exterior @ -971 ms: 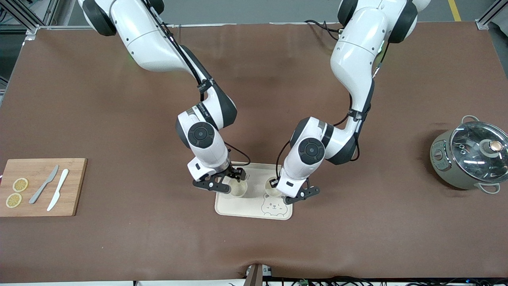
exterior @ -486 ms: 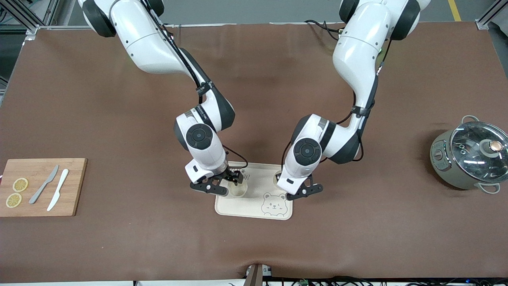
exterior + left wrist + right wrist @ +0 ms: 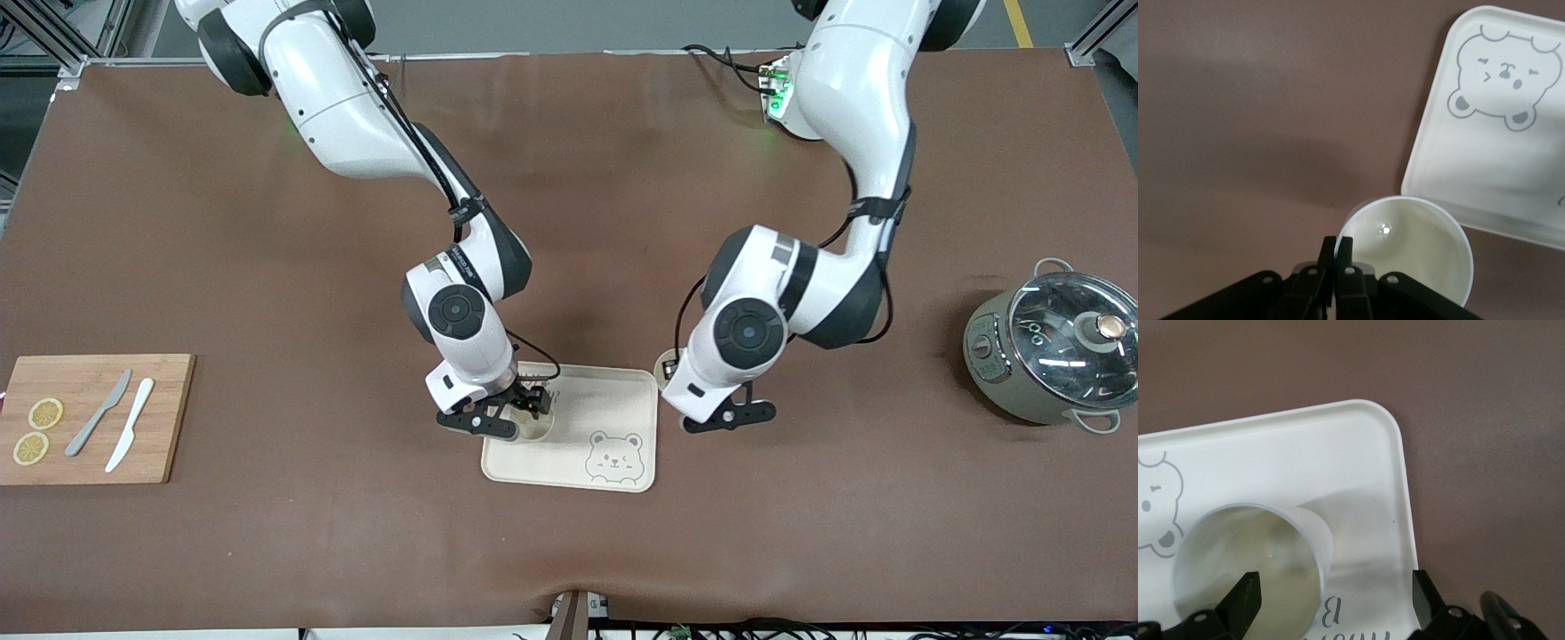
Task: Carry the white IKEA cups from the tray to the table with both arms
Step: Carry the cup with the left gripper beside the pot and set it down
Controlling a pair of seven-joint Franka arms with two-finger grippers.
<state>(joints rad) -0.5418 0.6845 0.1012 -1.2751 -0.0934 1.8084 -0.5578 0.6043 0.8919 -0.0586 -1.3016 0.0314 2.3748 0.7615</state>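
Note:
A cream tray with a bear drawing point(image 3: 578, 462) lies at the table's middle. One white cup point(image 3: 533, 430) stands on the tray at its right-arm end. My right gripper point(image 3: 524, 411) is open over it. In the right wrist view the gripper point(image 3: 1335, 593) straddles the wall of the cup point(image 3: 1251, 567), one finger over its mouth, above the tray point(image 3: 1358, 453). My left gripper point(image 3: 676, 373) is shut on the rim of the second white cup point(image 3: 665, 366), held over the table just off the tray's left-arm end. The left wrist view shows this gripper point(image 3: 1338, 245), cup point(image 3: 1405, 247) and tray point(image 3: 1485, 180).
A wooden chopping board point(image 3: 160, 444) at the right arm's end carries two lemon slices point(image 3: 44, 413), a grey knife point(image 3: 98, 413) and a white knife point(image 3: 131, 424). A grey pot with a glass lid point(image 3: 1053, 351) stands at the left arm's end.
My left gripper has carried its cup off the tray, toward the left arm's end of the table. My right gripper stays at the other cup on the tray.

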